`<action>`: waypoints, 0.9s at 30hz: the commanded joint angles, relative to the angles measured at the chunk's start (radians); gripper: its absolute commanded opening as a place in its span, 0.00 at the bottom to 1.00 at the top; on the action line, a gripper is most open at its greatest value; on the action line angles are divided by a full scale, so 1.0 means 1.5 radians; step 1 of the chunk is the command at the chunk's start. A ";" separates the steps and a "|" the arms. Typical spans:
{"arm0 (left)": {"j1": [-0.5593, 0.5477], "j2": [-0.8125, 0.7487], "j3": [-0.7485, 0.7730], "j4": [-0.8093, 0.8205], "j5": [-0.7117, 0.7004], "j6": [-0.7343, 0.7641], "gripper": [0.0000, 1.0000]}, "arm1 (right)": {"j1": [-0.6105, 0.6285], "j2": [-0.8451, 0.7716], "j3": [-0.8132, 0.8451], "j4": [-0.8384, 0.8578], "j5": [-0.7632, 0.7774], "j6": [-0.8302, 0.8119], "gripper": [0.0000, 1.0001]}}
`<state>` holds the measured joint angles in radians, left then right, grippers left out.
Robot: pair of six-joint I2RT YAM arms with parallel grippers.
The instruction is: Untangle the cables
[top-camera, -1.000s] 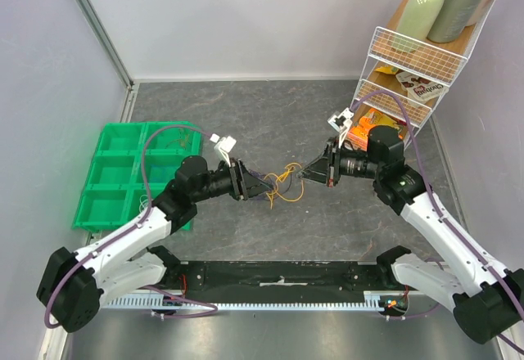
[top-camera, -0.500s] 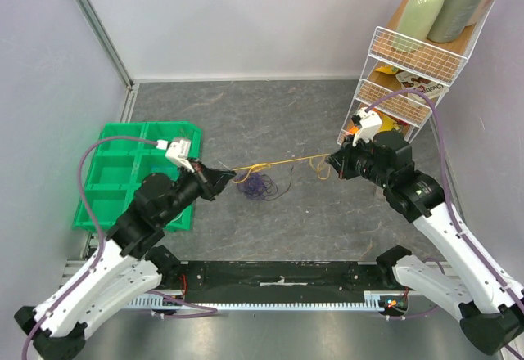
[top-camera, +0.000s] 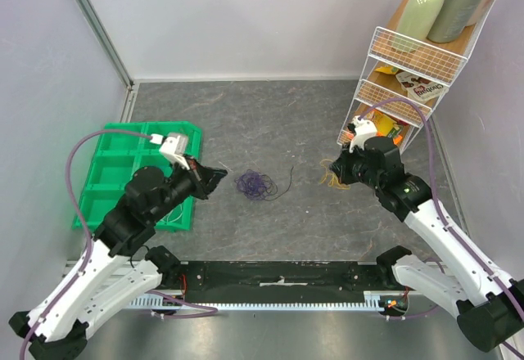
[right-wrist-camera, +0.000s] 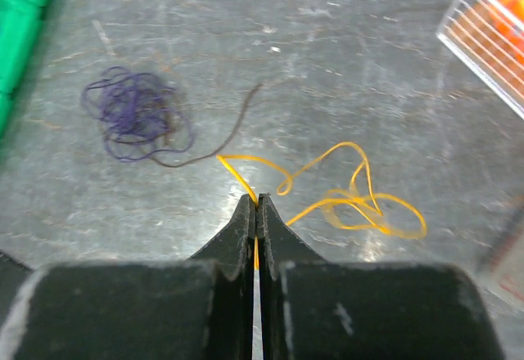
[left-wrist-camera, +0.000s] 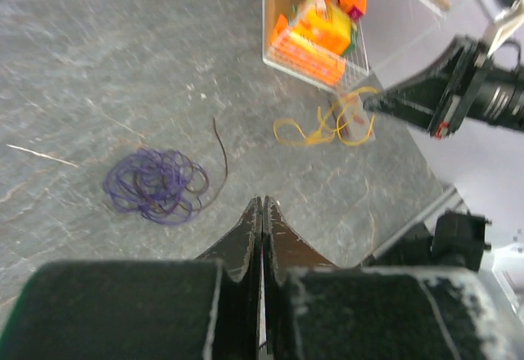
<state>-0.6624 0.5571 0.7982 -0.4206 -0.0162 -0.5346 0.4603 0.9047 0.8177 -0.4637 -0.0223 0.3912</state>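
I see my left gripper (top-camera: pixel 219 174) clenched on nothing, the purple coil (top-camera: pixel 255 184) lying at its 3 o'clock; my right gripper (right-wrist-camera: pixel 256 204) pinches the yellow cable (right-wrist-camera: pixel 361 209).

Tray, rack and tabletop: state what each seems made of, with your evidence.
Tray: likely moulded plastic, given the uniform bright green and one-piece compartments. Rack: white-coated metal wire, seen in the thin grid bars. Tabletop: grey, stone-patterned, probably laminate or vinyl; its faint sheen leaves that open.
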 commanded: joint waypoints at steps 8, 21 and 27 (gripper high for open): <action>0.001 0.157 -0.008 0.127 0.287 0.039 0.80 | 0.008 0.022 0.012 0.113 -0.300 0.021 0.00; 0.001 0.241 -0.046 0.239 0.368 -0.001 0.78 | 0.055 0.047 0.027 0.052 -0.380 0.004 0.00; 0.001 0.237 -0.099 0.196 0.329 -0.054 0.82 | 0.145 0.102 -0.069 0.181 -0.327 0.101 0.00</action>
<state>-0.6624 0.9184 0.6933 -0.1177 0.4923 -0.5373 0.6079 1.0096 0.8082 -0.3279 -0.5591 0.4431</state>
